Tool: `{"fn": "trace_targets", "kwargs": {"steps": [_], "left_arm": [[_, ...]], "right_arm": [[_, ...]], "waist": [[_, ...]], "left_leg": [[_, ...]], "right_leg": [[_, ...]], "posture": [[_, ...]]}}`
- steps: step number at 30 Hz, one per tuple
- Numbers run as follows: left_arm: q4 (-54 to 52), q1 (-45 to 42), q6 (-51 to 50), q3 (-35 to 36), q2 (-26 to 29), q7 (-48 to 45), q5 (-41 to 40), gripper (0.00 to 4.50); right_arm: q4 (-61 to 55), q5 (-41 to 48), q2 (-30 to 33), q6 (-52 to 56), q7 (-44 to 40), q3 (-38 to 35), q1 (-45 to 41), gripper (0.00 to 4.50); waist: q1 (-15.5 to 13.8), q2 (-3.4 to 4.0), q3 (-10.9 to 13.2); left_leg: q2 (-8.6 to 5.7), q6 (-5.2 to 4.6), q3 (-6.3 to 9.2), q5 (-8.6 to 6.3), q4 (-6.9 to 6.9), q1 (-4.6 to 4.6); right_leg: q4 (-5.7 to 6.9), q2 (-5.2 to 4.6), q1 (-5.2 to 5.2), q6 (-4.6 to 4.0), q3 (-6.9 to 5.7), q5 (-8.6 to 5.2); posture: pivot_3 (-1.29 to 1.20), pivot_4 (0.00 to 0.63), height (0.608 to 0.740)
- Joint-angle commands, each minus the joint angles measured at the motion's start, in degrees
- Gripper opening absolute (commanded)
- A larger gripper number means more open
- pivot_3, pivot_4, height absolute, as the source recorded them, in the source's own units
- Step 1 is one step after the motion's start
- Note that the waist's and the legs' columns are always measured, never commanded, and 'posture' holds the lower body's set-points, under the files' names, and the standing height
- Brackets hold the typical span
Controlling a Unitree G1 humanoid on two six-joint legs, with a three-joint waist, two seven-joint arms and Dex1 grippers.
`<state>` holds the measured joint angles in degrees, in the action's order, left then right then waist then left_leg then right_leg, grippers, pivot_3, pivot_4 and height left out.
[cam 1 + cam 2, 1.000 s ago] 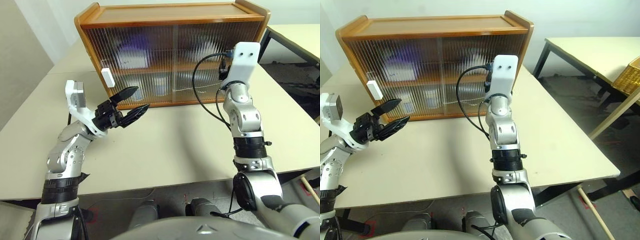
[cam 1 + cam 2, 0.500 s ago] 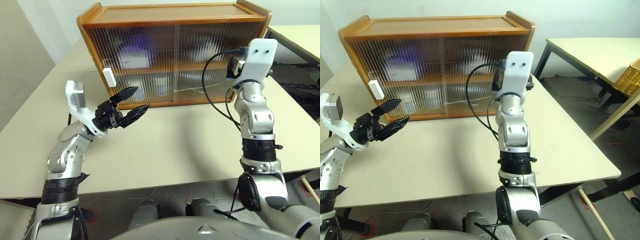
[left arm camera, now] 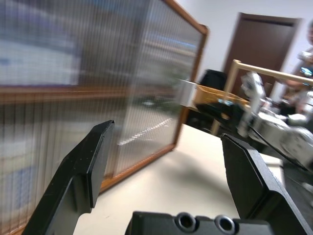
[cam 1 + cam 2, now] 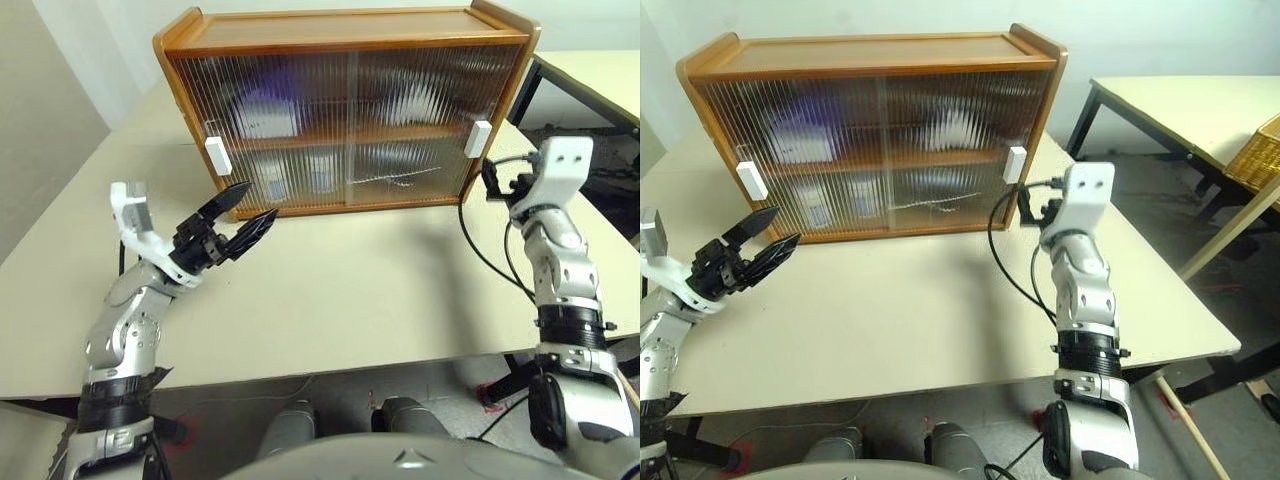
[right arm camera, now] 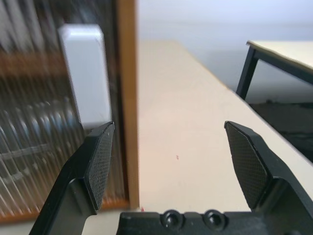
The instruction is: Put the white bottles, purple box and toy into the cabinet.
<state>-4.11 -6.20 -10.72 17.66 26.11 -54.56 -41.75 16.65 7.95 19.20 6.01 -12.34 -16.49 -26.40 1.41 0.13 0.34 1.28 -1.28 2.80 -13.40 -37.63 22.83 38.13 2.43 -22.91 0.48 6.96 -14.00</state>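
The cabinet (image 4: 350, 45) stands at the back of the table with both ribbed sliding doors shut. Their white handles sit at its left end (image 4: 215, 155) and right end (image 4: 478, 138). Behind the glass a purple blur, the purple box (image 4: 268, 112), lies on the upper shelf. Pale shapes with blue print, apparently the white bottles (image 4: 320, 172), stand on the lower shelf; the toy cannot be made out. My left gripper (image 4: 260, 200) hovers open and empty in front of the left door. My right gripper (image 5: 167, 128) is open and empty beside the right handle (image 5: 85, 73).
The beige table (image 4: 350, 290) stretches bare in front of the cabinet. A second table (image 4: 590, 70) stands to the right across a gap. A wicker basket (image 4: 1255, 160) sits at the far right, and a wooden stick (image 4: 1185, 420) lies on the floor.
My right arm has swung down and to the right, away from the cabinet front, uncovering the right handle. My left arm has sunk slightly to the left.
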Motion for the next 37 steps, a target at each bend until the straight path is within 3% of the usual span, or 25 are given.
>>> {"fn": "trace_targets", "kwargs": {"steps": [1,8,15,37], "left_arm": [[2.43,2.50,2.88,2.82,-0.88,2.12,1.56,4.50],[5.83,4.54,6.32,6.09,-1.57,3.87,2.20,4.50],[15.74,4.02,11.23,11.18,-1.38,11.06,5.61,4.50],[34.89,0.13,25.55,12.98,0.88,22.92,16.39,4.50]], "right_arm": [[6.37,0.00,1.80,-9.14,-2.87,-0.41,1.39,4.47],[17.23,1.23,3.99,-17.43,-5.71,-1.35,1.96,4.47],[23.61,2.81,5.17,-21.05,-7.90,-1.84,1.50,4.47],[24.77,4.22,5.75,-23.71,-10.32,-1.69,4.30,4.47]], "waist": [[0.02,0.00,0.00],[-0.05,0.01,0.01],[0.01,0.03,0.02],[0.25,0.03,0.02]], "left_leg": [[0.00,-0.01,0.01,0.00,0.00,-0.06],[0.00,-0.07,0.03,0.04,-0.08,-0.11],[0.00,-0.05,0.04,0.03,-0.03,-0.18],[0.00,0.02,0.03,-0.01,0.01,-0.14]], "right_leg": [[0.00,0.00,0.06,-0.01,0.00,0.00],[-0.04,-0.01,0.25,-0.01,0.04,0.10],[-0.03,-0.02,0.28,-0.07,0.04,0.14],[-0.25,-0.02,0.32,-0.15,0.07,0.17]], "posture": [[0.02,0.000,0.740],[0.02,0.000,0.740],[0.01,0.000,0.740],[-0.01,0.000,0.740]]}}
